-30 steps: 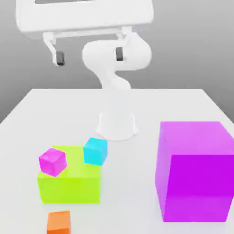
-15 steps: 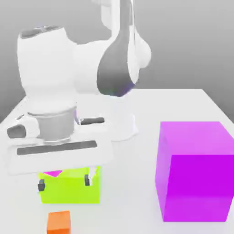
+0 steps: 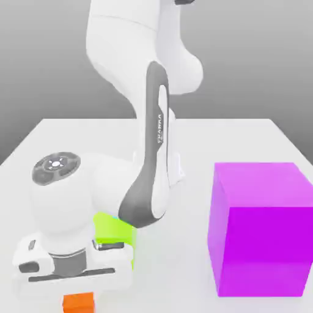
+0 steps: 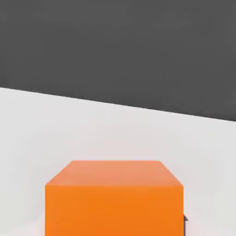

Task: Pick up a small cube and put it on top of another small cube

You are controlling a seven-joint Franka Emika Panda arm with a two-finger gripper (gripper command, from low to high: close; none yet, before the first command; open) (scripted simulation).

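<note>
The small orange cube [image 3: 79, 302] sits at the desk's [image 3: 244, 137] near edge, toward the exterior view's left, directly beneath the lowered hand; the claw is clamped on the small orange cube. A lime block [image 3: 113, 231] lies just behind the hand; a large magenta cube [image 3: 260, 229] stands well apart toward the exterior view's right.

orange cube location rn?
Exterior view: the orange cube sits on the table at the bottom edge, left of centre, directly under the robot's hand, just in front of the lime block.

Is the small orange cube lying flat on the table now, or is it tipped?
Flat. In the hand view the small orange cube shows a level top face and upright front face on the white table, with no corner raised.
</note>
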